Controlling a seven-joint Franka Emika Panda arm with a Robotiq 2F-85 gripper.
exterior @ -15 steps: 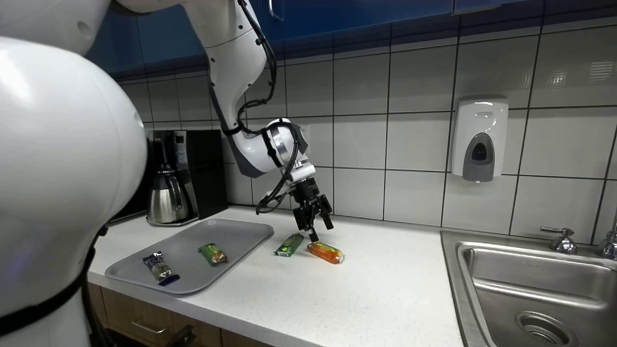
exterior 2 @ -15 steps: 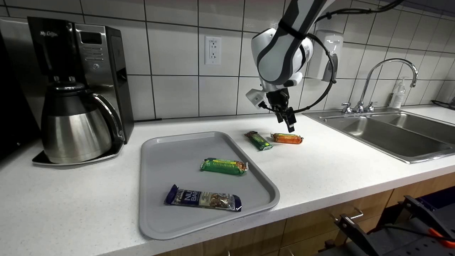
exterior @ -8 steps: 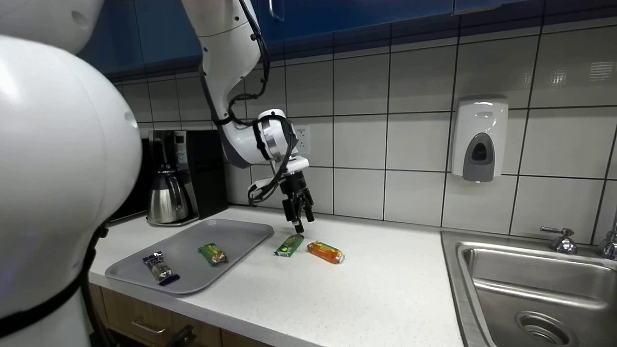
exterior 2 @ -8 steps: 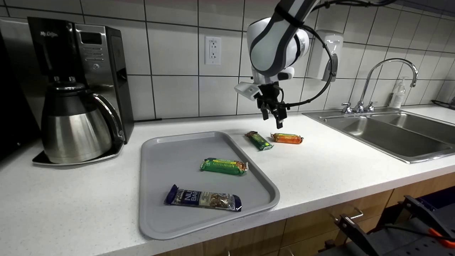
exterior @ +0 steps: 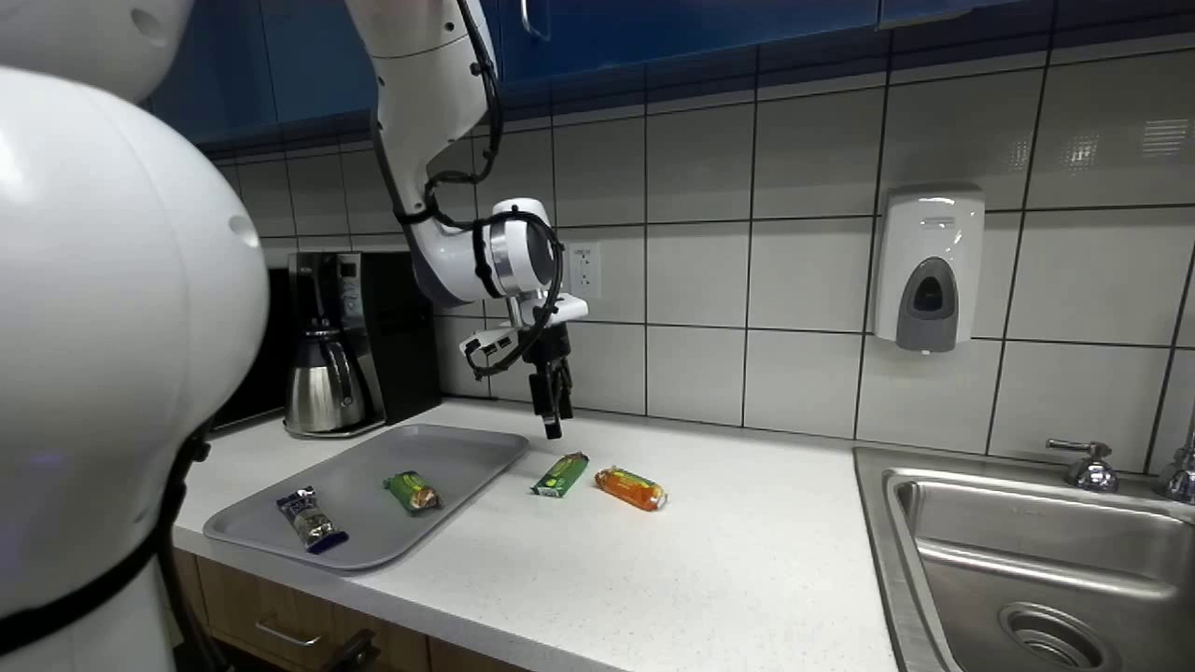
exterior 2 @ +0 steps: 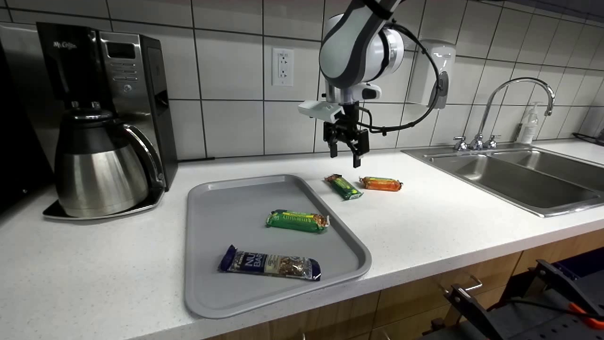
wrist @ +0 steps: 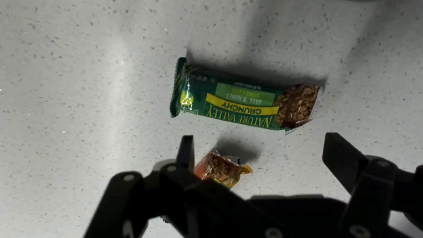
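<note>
Robotiq gripper [exterior 2: 345, 158] hovering over the counter [exterior 2: 424, 226], jaws wide apart and holding nothing, near a Nature Valley Crunchy Oats 'n Honey bar [wrist: 231, 102].
The bar is lying flat on the speckled white surface, between the gray tray [exterior 2: 226, 212] and an orange-wrapped bar [exterior 2: 381, 184], touching neither. In the wrist view its length is running roughly along the line from jaw to jaw. The wrapper is looking glossy, probably slippery; the bar is likely light and stiff yet brittle, apt to crumble under a hard squeeze. The narrow width at mid-length is seeming the best hold, gently, clear of the crimped end. A second green Nature Valley bar [exterior 2: 297, 220] and a nut bar [exterior 2: 270, 263] are resting on the tray.
</note>
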